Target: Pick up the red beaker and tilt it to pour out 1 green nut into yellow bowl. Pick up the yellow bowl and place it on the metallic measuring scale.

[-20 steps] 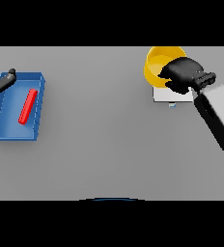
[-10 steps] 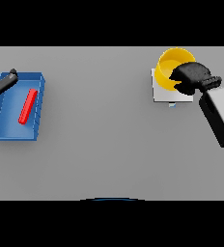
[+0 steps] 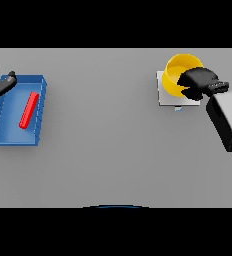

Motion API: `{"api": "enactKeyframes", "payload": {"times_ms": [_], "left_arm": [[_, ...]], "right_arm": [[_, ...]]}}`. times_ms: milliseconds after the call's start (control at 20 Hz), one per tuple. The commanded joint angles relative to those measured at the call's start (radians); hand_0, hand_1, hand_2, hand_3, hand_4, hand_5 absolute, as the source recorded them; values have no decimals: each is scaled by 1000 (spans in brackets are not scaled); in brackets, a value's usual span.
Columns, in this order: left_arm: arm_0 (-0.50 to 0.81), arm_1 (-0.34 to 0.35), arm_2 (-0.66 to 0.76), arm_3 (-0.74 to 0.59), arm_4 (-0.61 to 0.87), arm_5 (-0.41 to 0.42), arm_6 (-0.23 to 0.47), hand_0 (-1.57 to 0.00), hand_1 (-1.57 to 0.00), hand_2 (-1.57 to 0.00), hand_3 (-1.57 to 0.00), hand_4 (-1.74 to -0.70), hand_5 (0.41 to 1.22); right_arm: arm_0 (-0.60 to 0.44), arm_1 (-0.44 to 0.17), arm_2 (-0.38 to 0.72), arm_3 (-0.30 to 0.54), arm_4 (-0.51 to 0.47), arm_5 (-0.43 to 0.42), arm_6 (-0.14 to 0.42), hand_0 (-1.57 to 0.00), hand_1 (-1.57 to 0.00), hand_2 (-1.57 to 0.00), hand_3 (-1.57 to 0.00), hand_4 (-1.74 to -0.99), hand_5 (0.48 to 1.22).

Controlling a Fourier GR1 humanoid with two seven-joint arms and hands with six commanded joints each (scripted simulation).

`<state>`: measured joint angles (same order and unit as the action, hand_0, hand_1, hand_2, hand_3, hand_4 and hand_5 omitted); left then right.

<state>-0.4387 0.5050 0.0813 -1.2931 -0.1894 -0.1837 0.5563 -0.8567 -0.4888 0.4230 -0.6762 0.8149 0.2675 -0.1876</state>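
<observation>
The yellow bowl (image 3: 179, 72) rests on the metallic measuring scale (image 3: 164, 98) at the table's far right. My right hand (image 3: 202, 82) covers the bowl's right rim, its fingers curled over the edge. The red beaker (image 3: 29, 110) lies on its side inside a blue tray (image 3: 3, 136) at the far left. My left hand (image 3: 1, 86) hovers at the tray's upper left corner with its fingers spread, holding nothing. No green nut can be made out in the bowl.
The scale has a small bluish tab (image 3: 178, 108) at its near edge. My right forearm (image 3: 229, 120) runs down along the right side. The grey table (image 3: 103, 135) stretches between the tray and the scale.
The right hand carried the yellow bowl a little right and nearer, down onto the scale. The left hand shifted slightly at the tray's corner.
</observation>
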Motion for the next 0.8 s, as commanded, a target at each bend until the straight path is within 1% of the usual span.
{"api": "enactKeyframes", "payload": {"times_ms": [0, 50, 100, 150, 200, 250, 300, 350, 400, 450, 500, 550, 600, 700, 750], "left_arm": [[-9, -7, -6, 5, 3, -7, 1, 1, 1, 1, 1, -836, 775], [-4, -9, -3, 1, 8, -6, 3, 1, 1, 1, 1, -837, 773], [-8, -6, -2, 8, 6, -6, -2, 1, 1, 1, 1, -836, 774], [-10, -2, -1, 8, 5, -9, 5, 1, 1, 1, 1, -834, 771], [-13, -3, 4, 8, 11, -9, 9, 1, 1, 1, 1, -835, 768], [-1, -8, 5, 2, 19, -10, -5, 1, 1, 1, 1, -839, 764], [7, -16, 3, -8, 23, -7, -5, 1, 1, 1, 1, -840, 764], [11, -10, 6, -3, 21, -9, -8, 1, 1, 1, 1, -837, 760], [5, -8, 2, -2, 12, -5, -4, 1, 1, 1, 1, -831, 754], [-1, -2, 6, 6, 13, -9, -6, 1, 1, 1, 1, -832, 749], [-5, -10, 0, 7, 12, -8, -3, 1, 1, 1, 1, -834, 750], [-5, -11, -1, -9, 17, -10, 8, 1, 1, 1, 1, -835, 752], [3, -17, -4, 0, 11, -3, -4, 1, 1, 1, 1, -836, 753], [-6, -10, -2, -13, 12, -6, 15, 1, 1, 1, 1, -834, 759], [4, -13, -4, -18, 12, -5, 10, 1, 1, 1, 1, -833, 760]], "right_arm": [[-7, 8, 1, 7, 3, 4, 15, -1558, -1428, -1343, -1110, -1682, 1221], [-7, 4, -1, 9, 0, 4, 10, -1471, -1285, -1178, -959, -1632, 1145], [1, 4, -9, -1, -14, 15, 15, -1335, -1125, -1007, -816, -1592, 1074], [3, 9, -19, -4, -26, 28, 29, -1147, -958, -848, -688, -1559, 1014], [-2, 9, -26, 1, -35, 40, 32, -946, -811, -708, -576, -1535, 965], [0, 14, -30, -4, -41, 47, 41, -757, -673, -579, -476, -1513, 923], [-5, 11, -37, 2, -47, 60, 53, -605, -556, -470, -391, -1496, 890], [-4, 8, -39, -3, -50, 65, 52, -484, -459, -376, -318, -1485, 863], [-4, 12, -31, 7, -44, 61, 39, -387, -380, -300, -258, -1476, 847], [-1, 14, -27, 3, -41, 65, 43, -309, -304, -240, -206, -1461, 833], [-7, 11, -21, 11, -33, 59, 35, -247, -243, -192, -164, -1448, 824], [-6, 2, -17, 1, -31, 72, 34, -198, -194, -153, -131, -1435, 817], [3, 2, -12, -9, -30, 80, 41, -158, -155, -122, -105, -1422, 811], [3, 3, -8, -6, -25, 88, 61, -101, -99, -78, -67, -1401, 798], [5, 6, -5, 1, -23, 86, 57, -80, -79, -62, -53, -1395, 787]]}}
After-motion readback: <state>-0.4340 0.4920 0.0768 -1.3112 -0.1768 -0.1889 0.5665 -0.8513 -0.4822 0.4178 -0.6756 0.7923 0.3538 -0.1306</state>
